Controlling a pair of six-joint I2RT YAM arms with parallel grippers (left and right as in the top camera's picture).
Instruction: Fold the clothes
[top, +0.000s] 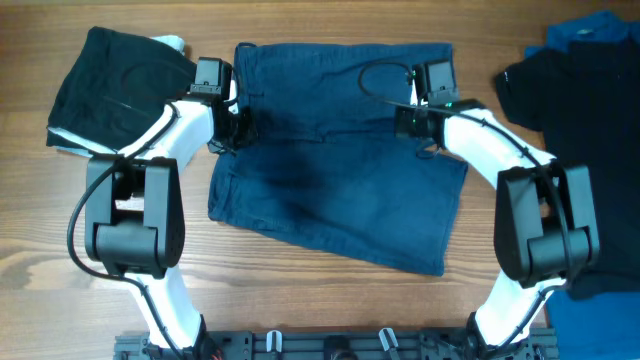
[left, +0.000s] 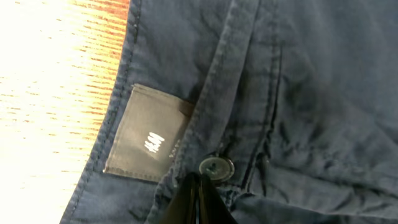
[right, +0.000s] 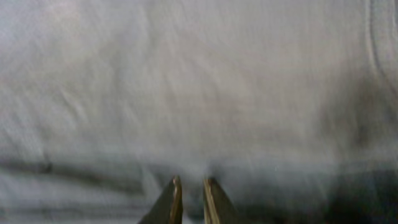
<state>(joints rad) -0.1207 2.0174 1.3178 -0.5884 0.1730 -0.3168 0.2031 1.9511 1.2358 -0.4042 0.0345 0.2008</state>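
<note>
Both arms sit highest under the overhead camera, reaching in from the near rail toward the far half of the bench (top: 300, 310). Bare wood lies open along the near side, between the two arm bases and the lower hem of the navy shorts (top: 340, 200).

That garment is spread flat in the middle. Its far edge runs close to the far side of the bench, and its near edge slants down toward the right. A black garment (top: 110, 80) lies at the far left, just beside the shorts' upper-left corner. Another black garment (top: 560, 90) lies at the right with a bright blue piece (top: 590, 30) behind it. A strip of wood separates this one from the shorts' right edge.

On the shorts' left edge, the left gripper (top: 232, 128) has its fingers (left: 196, 199) pressed together, beside a dark label (left: 146, 134) and a button (left: 216, 168). I cannot tell whether cloth is caught between them.

Near the upper-right part of the shorts, the right gripper (top: 412, 120) is down at the cloth (right: 199, 81). A narrow slit shows between its fingers (right: 176, 193), and I cannot tell whether they are pinching fabric.
</note>
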